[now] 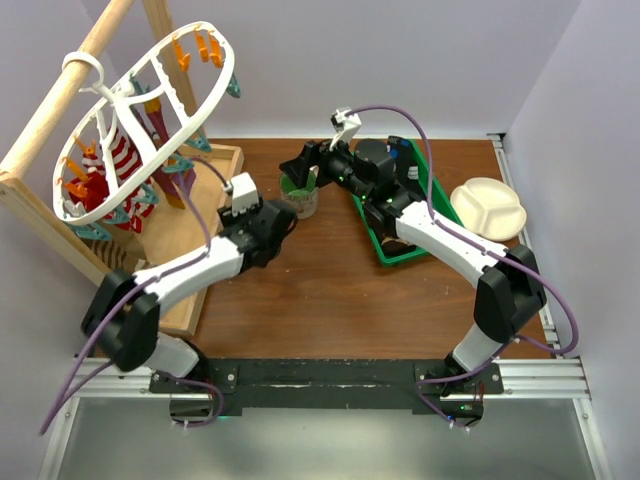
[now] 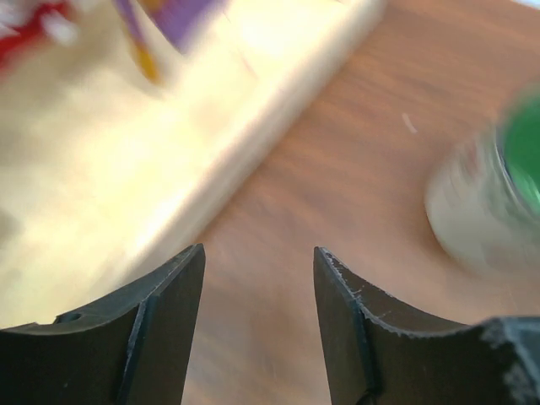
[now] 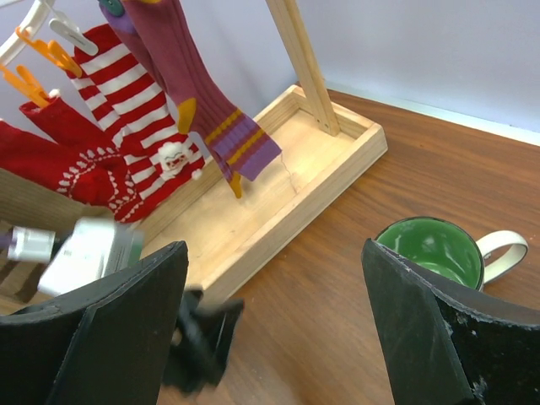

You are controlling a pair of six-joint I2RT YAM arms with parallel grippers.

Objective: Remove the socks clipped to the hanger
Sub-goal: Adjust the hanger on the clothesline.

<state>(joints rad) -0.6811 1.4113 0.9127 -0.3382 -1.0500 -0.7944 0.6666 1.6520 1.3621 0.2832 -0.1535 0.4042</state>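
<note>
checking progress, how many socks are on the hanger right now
At least 5 visible, all hanging under the hanger: overlapping red socks with white pattern leftmost in the right wrist view, red-and-white striped socks beside them, purple socks with yellow stripes rightmost. More may be hidden.

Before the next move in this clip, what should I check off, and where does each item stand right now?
1. The left claw open and empty: ok.
2. The right claw open and empty: ok.
3. The hanger loaded: ok; the striped socks and the purple socks hang clipped.
4. Either claw at a sock: not ok; both hang over the table, apart from the socks.
5. The mug out of the way: not ok; it stands close by the right claw.
6. Left wrist view sharp: not ok; blurred.
</note>
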